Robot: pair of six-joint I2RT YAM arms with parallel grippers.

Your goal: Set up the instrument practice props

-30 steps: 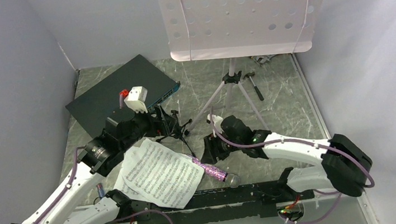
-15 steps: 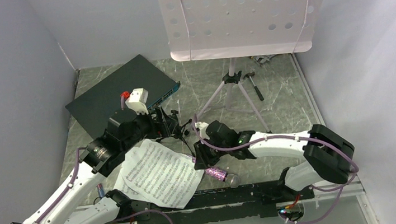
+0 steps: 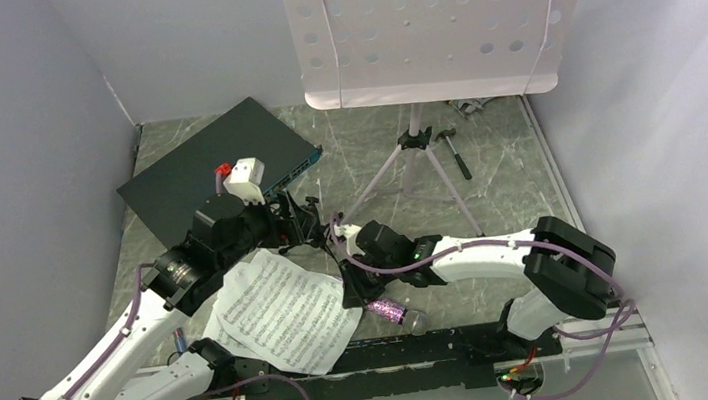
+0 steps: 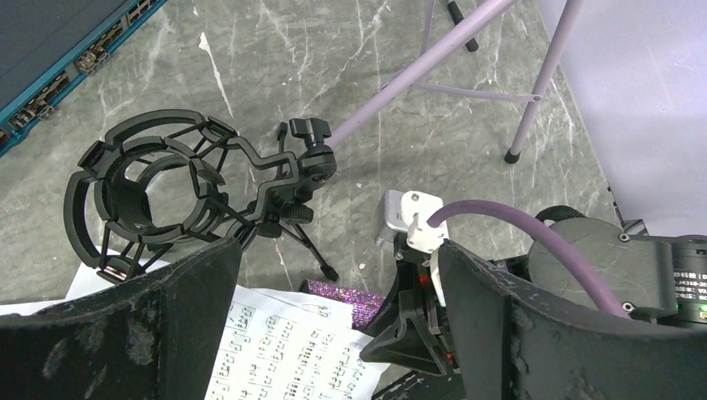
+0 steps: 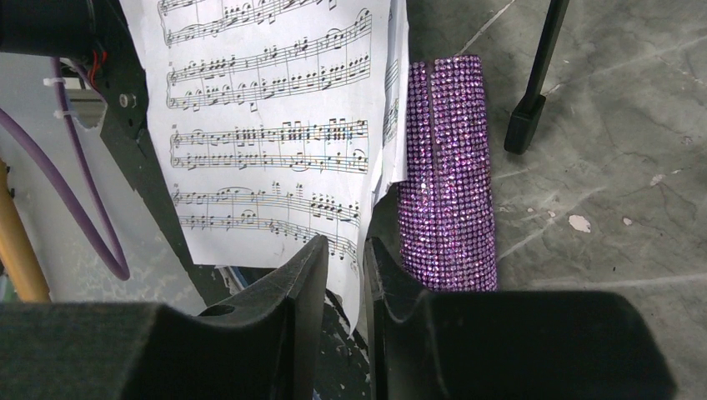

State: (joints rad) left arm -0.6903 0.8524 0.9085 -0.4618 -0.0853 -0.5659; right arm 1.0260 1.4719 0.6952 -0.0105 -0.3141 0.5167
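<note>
Right pincer (image 5: 346,247) narrower, astride sheet-music pages (image 5: 267,125)

mic (image 5: 446,175): purple glitter. sheets (image 5: 267,125): white, black notation. music stand (image 3: 435,20): pale lilac, round-hole grid. mic stand (image 4: 283,179): black. table (image 3: 509,182): grey-green marble.

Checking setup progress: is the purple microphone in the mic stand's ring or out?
Out. The microphone lies flat on the table beside the sheet music; the stand's ring is empty in the left wrist view.

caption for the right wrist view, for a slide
Right gripper, jaws nearly together at the edge of a sheet-music page, purple glitter microphone lying beside it.
</note>
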